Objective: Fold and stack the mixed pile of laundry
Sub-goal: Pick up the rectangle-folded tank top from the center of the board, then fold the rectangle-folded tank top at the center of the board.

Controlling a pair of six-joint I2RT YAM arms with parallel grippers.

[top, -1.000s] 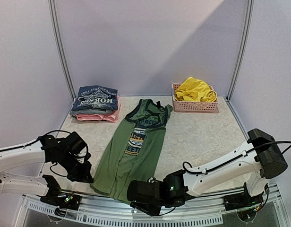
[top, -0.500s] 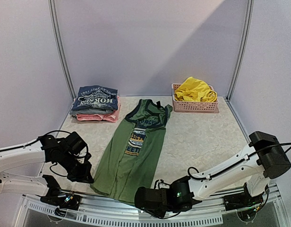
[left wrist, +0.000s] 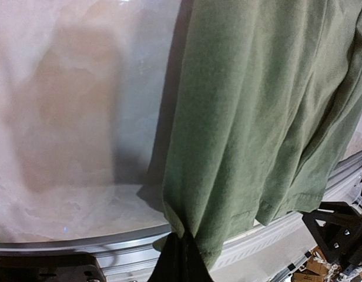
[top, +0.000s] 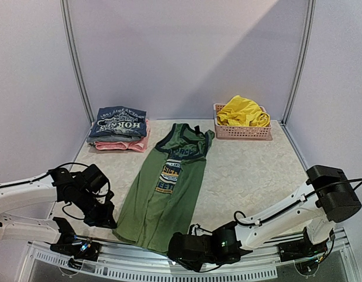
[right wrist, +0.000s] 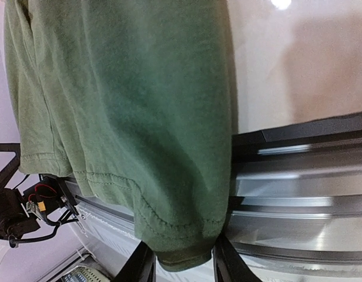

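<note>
Left pincer (left wrist: 180,258) is closed tight on the left hem corner of the olive-green shirt (top: 169,188), with the cloth pinched to a point in its grip. Right pincer (right wrist: 182,265) sits at the shirt's right hem corner, jaws parted and straddling it; judging by the gap, it is not yet clamped. The shirt lies flat, print up, on the desk (top: 257,167). Its long axis runs from the hem at your arms away to the collar, and the hem drapes over the desk's front edge. Each arm is at its own corner, so your fold likely goes hem-to-collar along that axis. I'd close the right first. Yellow shorts (top: 242,110) wait in the pink basket (top: 244,133), beyond the shirt's collar and to its right.
</note>
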